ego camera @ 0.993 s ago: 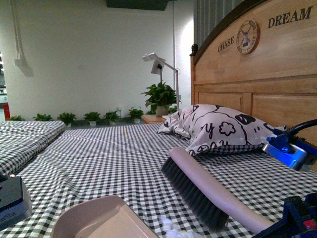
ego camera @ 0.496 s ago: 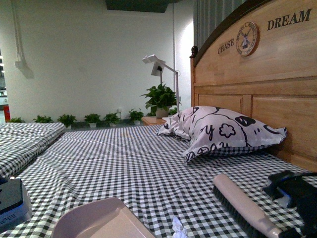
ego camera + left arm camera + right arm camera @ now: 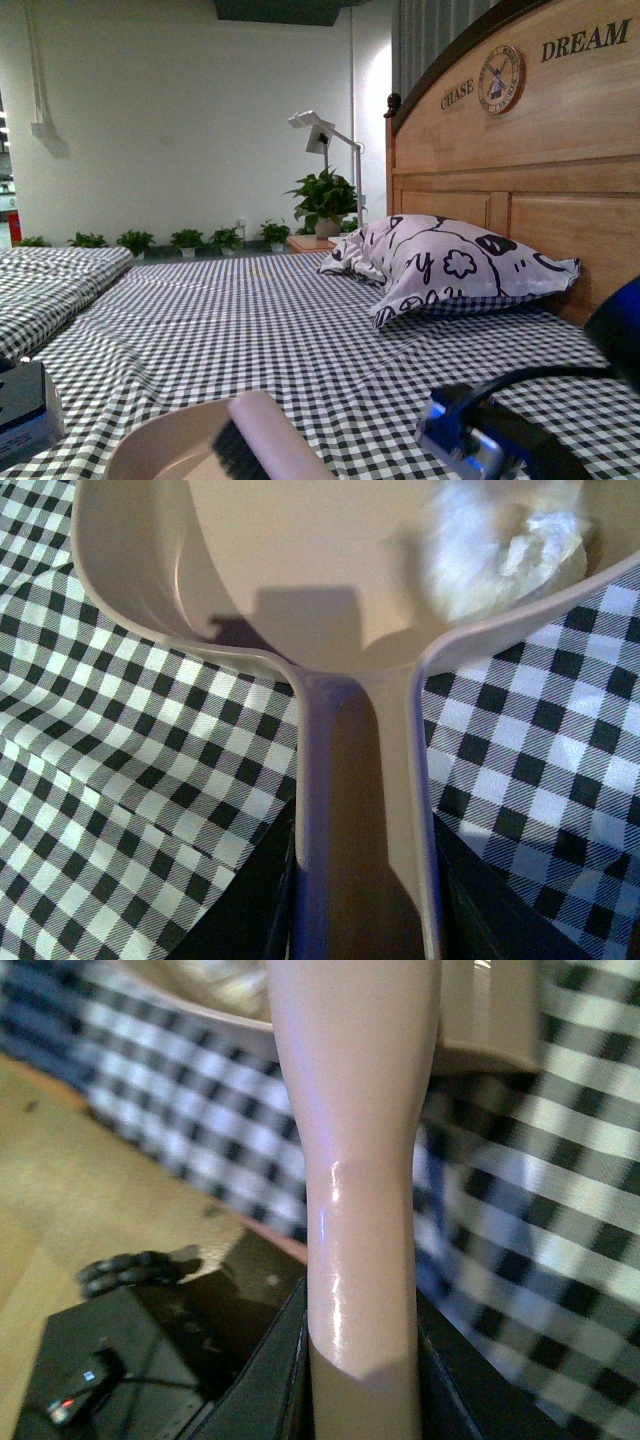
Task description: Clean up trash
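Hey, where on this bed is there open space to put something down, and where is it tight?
The checked sheet is bare between the folded bedding at the far left and the pillow by the headboard. The near edge is crowded: the dustpan, holding the trash, the brush and the right arm's blue wrist.

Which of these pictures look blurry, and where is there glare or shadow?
Left wrist view: the white crumpled paper wad in the beige plastic dustpan is smeared; a square shadow crosses the pan. Right wrist view: glare streaks the pink brush handle; checked cloth blurred. Front view: background sharp.
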{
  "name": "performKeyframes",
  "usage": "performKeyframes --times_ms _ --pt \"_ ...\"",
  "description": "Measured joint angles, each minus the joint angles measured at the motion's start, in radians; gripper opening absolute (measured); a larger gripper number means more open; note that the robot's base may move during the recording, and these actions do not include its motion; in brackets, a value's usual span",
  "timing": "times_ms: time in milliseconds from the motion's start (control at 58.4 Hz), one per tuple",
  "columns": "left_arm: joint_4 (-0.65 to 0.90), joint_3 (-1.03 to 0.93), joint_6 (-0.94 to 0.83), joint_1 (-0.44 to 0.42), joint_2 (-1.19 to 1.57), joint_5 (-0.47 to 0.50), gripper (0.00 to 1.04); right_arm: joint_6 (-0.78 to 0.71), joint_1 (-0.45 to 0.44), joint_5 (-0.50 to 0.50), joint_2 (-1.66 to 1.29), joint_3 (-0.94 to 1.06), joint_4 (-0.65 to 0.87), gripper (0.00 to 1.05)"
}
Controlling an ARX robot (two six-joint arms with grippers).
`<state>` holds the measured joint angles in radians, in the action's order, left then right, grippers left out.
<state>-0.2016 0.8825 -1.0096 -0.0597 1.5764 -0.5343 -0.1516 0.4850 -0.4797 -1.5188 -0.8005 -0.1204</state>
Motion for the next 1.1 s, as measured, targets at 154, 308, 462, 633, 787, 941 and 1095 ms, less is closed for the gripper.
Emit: performKeyframes --times_ms 154,308,462,633,787,941,1095 --pt "0.000 0.000 0.000 0.000 0.000 0.001 0.28 -0.028 -0.026 -0.023 0.109 0.003 -0.043 0.21" --pt "0.000 0.000 0.000 0.000 0.000 0.000 0.28 -0.035 -0.089 -0.002 0.121 0.009 -0.036 0.21" --pt "0.000 0.000 0.000 0.000 0.000 0.000 0.28 -0.029 -0.148 0.050 0.130 0.012 0.030 0.21" --pt "0.083 -0.024 0.045 0.000 -0.005 -0.003 0.28 0.054 -0.248 0.091 0.185 0.018 0.138 0.21" --pt "0.481 -0.140 0.357 -0.002 -0.030 0.008 0.28 0.128 -0.337 0.062 0.281 0.039 0.150 0.21" --pt "0.596 -0.164 0.545 -0.019 -0.092 0.019 0.28 0.171 -0.412 -0.003 0.378 0.057 0.130 0.21" --pt "0.665 -0.187 0.620 -0.035 -0.136 0.082 0.28 0.213 -0.467 -0.053 0.455 0.060 0.121 0.21"
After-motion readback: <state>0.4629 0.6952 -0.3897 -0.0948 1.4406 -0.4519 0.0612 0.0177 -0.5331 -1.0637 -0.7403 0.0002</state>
